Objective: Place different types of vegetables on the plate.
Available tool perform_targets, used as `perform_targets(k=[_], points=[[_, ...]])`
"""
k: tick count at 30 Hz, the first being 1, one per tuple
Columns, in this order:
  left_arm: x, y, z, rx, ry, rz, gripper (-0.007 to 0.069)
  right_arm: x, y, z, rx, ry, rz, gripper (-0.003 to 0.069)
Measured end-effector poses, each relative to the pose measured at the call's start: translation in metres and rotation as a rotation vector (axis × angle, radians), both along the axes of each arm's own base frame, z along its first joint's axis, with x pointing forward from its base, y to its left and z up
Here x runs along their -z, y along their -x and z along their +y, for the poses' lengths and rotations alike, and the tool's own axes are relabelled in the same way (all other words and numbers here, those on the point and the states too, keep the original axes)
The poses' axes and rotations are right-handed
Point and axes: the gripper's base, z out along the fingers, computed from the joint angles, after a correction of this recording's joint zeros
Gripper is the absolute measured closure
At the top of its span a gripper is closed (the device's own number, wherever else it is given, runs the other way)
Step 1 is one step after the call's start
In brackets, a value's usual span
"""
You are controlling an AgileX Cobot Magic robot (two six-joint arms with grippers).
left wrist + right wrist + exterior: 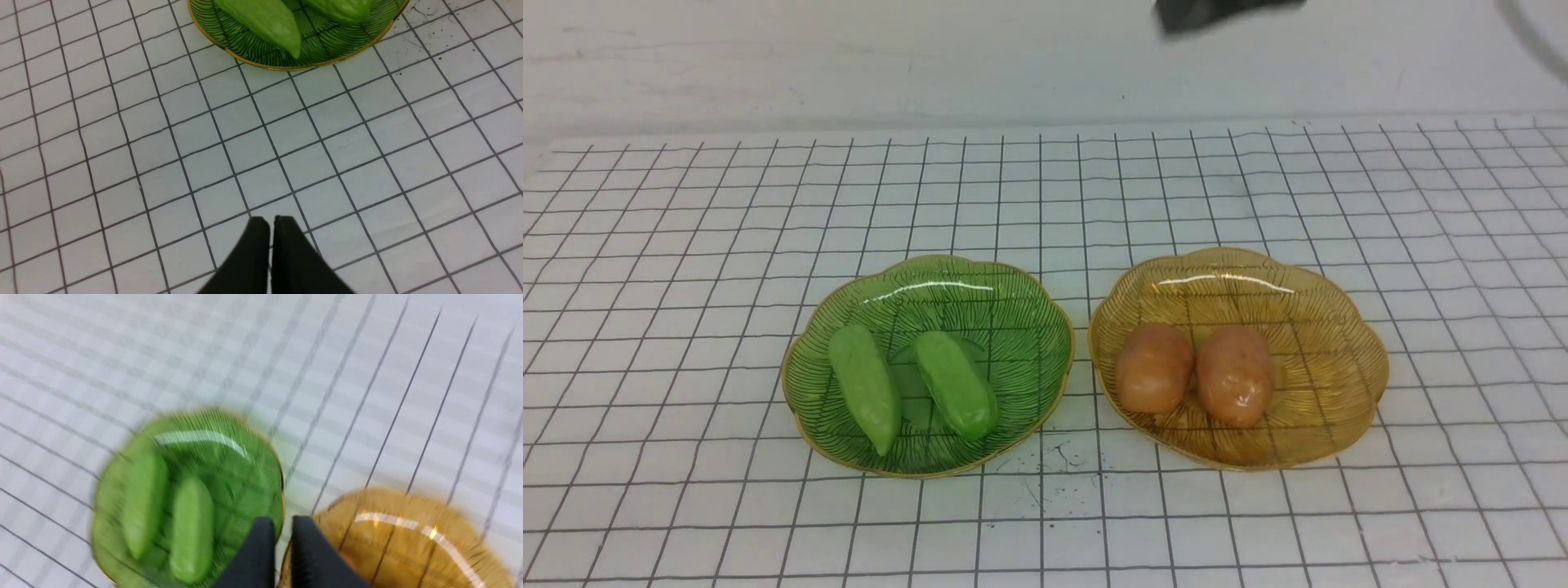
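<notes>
Two light green vegetables (866, 388) (956, 384) lie side by side in the green glass plate (1013, 302). Two orange-brown potato-like vegetables (1153, 367) (1235, 376) lie touching in the amber glass plate (1323, 351) to its right. My left gripper (271, 220) is shut and empty, well above the mat short of the green plate's (327, 57) near rim. My right gripper (284, 520) is shut and empty, high above the gap between the green plate (241, 465) and the amber plate (408, 539); that view is motion-blurred. Only the right set of jaws shows in the front view.
A white mat with a black grid (686, 245) covers the table, with a pale wall behind it. Small black specks (1054, 457) mark the mat between the plates near the front. A dark blurred shape (1217, 12) crosses the top edge of the front view.
</notes>
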Motion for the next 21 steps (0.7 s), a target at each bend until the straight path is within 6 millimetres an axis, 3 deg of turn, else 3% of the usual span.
perform_targets(k=[4, 5, 7, 9, 12, 13, 14, 16, 17, 21], points=[[-0.001, -0.001, -0.001, 0.002, 0.009, -0.015, 0.0632, -0.045, 0.056, -0.039, 0.074, -0.034, -0.133, 0.0671], [-0.001, -0.001, -0.001, 0.002, 0.01, -0.018, 0.0632, -0.045, 0.056, -0.039, 0.074, -0.034, -0.133, 0.0671], [-0.004, -0.003, -0.002, 0.004, 0.032, -0.049, 0.0632, -0.054, 0.09, -0.063, 0.127, -0.029, -0.174, 0.0671], [-0.005, -0.005, -0.004, 0.008, 0.05, -0.079, 0.0632, -0.048, 0.116, -0.081, 0.161, -0.02, -0.193, 0.0673], [-0.005, -0.008, -0.006, 0.009, 0.071, -0.105, 0.0632, -0.035, 0.136, -0.095, 0.19, -0.021, -0.233, 0.0673], [-0.004, -0.01, -0.008, 0.01, 0.087, -0.124, 0.0632, -0.023, 0.156, -0.109, 0.214, -0.042, -0.313, 0.0673], [-0.004, -0.01, -0.008, 0.01, 0.091, -0.128, 0.0632, -0.021, 0.158, -0.111, 0.216, -0.045, -0.322, 0.0674], [0.001, -0.014, -0.011, 0.015, 0.107, -0.147, 0.0632, 0.005, 0.189, -0.13, 0.242, -0.114, -0.465, 0.0674], [0.001, -0.014, -0.011, 0.017, 0.109, -0.151, 0.0632, 0.01, 0.194, -0.133, 0.245, -0.128, -0.49, 0.0674], [0.007, -0.017, -0.014, 0.027, 0.122, -0.161, 0.0632, 0.081, 0.256, -0.158, 0.168, -0.292, -0.872, 0.0674]])
